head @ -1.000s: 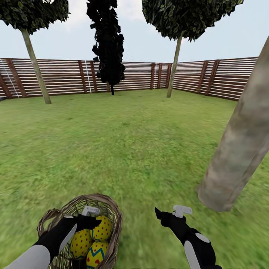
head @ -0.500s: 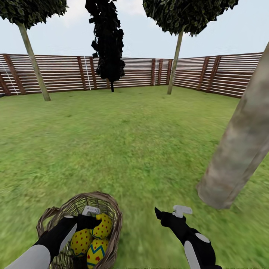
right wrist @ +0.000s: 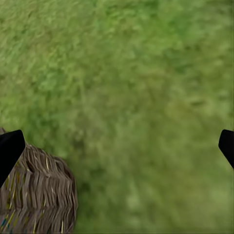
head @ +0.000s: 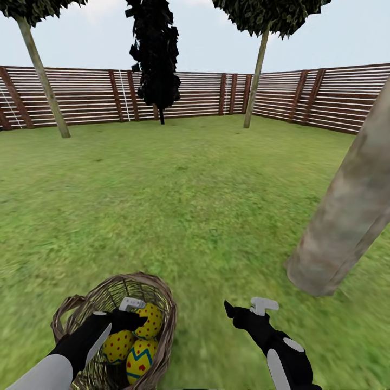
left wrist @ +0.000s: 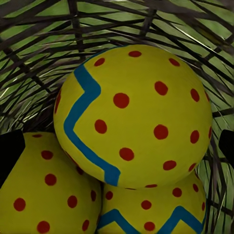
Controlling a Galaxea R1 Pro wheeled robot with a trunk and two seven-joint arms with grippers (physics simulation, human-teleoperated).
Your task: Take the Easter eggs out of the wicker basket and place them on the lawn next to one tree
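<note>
Eggs, all three, sit in wicker basket point(head: 116, 319) at 7 o'clock, head view; left claw point(head: 132, 314) spread over top egg point(head: 150, 319), right claw point(head: 252, 309) spread, empty. Left wrist: zigzag-banded egg point(left wrist: 134, 114) betw. tips; off-centre pinch may squirt it out.

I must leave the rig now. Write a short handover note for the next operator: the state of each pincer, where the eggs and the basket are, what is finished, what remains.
Left pincer: open, down inside the wicker basket, fingers on either side of the top egg but not closed on it.
Right pincer: open and empty, over the lawn to the right of the basket.
Eggs: all three lie in the basket, the top egg resting on the other two.
Nearest tree: its trunk stands ahead to the right, close to the basket.
Done: nothing placed yet.
Left: grasp and lift each egg, put all three on the grass beside that one trunk.
</note>
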